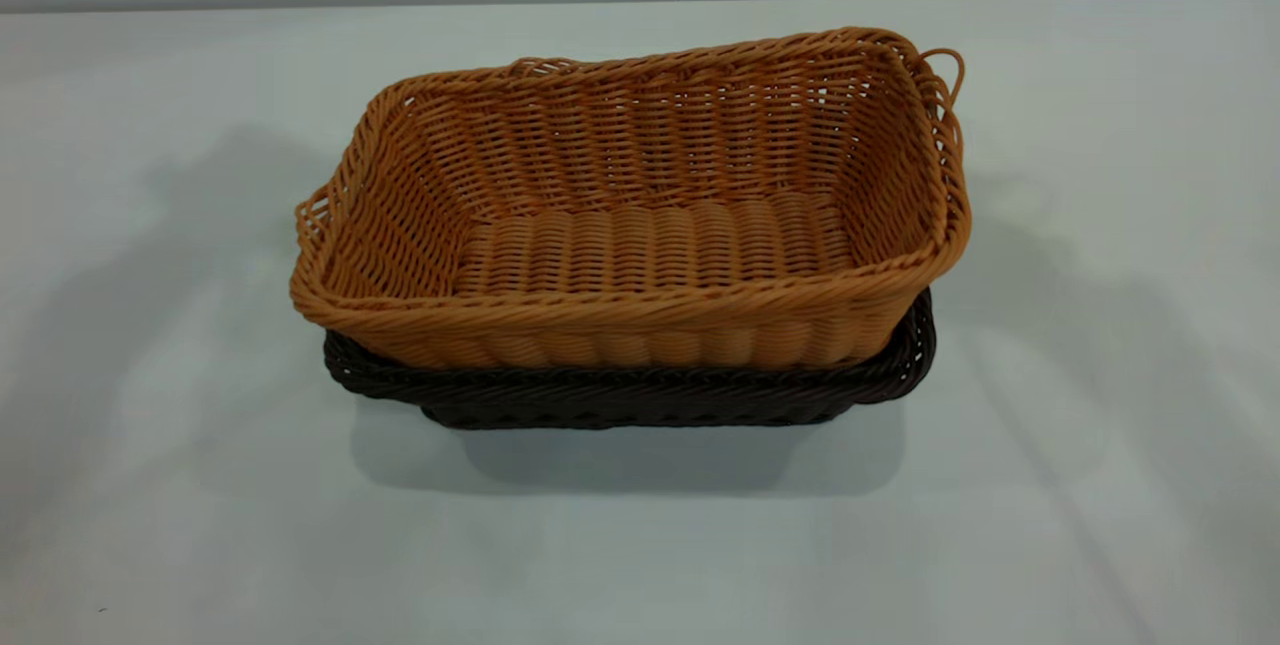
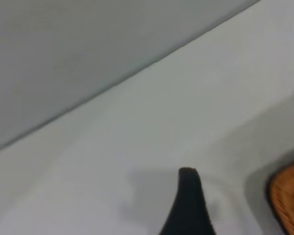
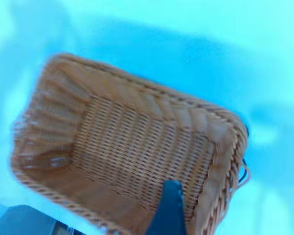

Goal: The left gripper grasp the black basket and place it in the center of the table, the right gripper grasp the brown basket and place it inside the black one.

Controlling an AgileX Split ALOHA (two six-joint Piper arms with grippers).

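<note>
The brown basket (image 1: 640,215) sits nested inside the black basket (image 1: 640,397) at the middle of the table (image 1: 180,445), a little tilted, its right end higher. Only the black basket's rim and lower front wall show. Neither gripper shows in the exterior view. My left gripper (image 2: 230,208) is open and empty above bare table, beside a corner of the brown basket (image 2: 289,200); one dark finger (image 2: 188,205) shows. My right gripper (image 3: 210,208) is open and empty above the brown basket (image 3: 132,147); one finger (image 3: 170,208) shows over its inside near the end wall.
The table's far edge (image 1: 640,0) meets a plain grey wall. A sliver of the black basket (image 3: 245,131) shows past the brown one's corner in the right wrist view. Bare table lies all around the stacked baskets.
</note>
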